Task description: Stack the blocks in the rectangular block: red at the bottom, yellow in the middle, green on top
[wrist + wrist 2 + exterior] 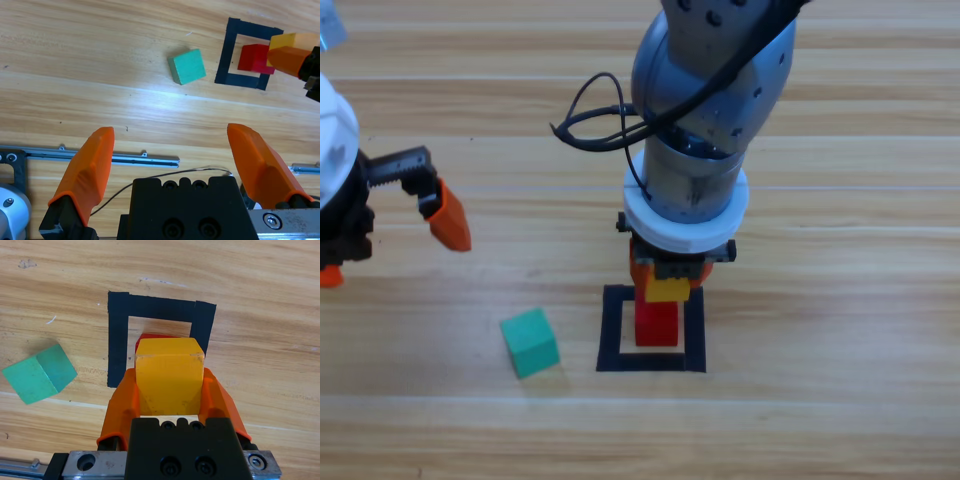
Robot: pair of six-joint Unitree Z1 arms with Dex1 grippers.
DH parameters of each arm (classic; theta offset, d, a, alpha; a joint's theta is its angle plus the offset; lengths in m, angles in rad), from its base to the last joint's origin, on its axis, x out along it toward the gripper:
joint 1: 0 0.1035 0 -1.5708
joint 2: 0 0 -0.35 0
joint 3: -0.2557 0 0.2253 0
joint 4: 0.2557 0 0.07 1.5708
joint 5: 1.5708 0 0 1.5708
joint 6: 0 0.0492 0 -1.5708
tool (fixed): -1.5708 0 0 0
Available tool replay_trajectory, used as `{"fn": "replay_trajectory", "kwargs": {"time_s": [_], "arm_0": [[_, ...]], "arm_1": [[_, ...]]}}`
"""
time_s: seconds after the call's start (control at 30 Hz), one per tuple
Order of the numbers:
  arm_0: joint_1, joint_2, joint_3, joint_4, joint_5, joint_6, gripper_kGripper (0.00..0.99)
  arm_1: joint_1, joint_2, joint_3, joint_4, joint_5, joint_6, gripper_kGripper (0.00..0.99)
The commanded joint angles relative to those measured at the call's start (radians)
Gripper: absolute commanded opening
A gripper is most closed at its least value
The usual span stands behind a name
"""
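Observation:
The red cube [657, 326] stands inside the black-tape rectangle [612, 330]. My right gripper [667, 284] is shut on the yellow cube [668, 290] and holds it directly over the red one; I cannot tell whether the two touch. In the right wrist view the yellow cube [169, 374] fills the space between the jaws, and only a sliver of red [149, 337] shows behind it inside the rectangle [118, 340]. The green cube [529, 342] lies on the wood to the left of the rectangle. My left gripper [390, 252] waits open at the left edge.
The left wrist view shows the green cube [187, 66], the rectangle [225, 55], the red cube [253, 57] and the yellow cube [294, 40] far ahead of its own open jaws. A black cable [582, 120] loops off the right arm.

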Motion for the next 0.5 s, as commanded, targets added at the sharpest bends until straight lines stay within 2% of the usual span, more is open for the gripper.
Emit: {"fn": "replay_trajectory", "kwargs": {"time_s": [0.03, 0.5], "arm_0": [[-0.018, -0.016, 0.04, -0.025, -0.006, 0.019, 0.963], [-0.018, -0.022, 0.056, -0.034, -0.01, 0.025, 0.962]], "arm_1": [[0.031, 0.068, -0.01, 0.012, 0.005, 0.0, 0.084], [0.046, 0.091, -0.03, 0.014, 0.014, -0.004, 0.084]]}}
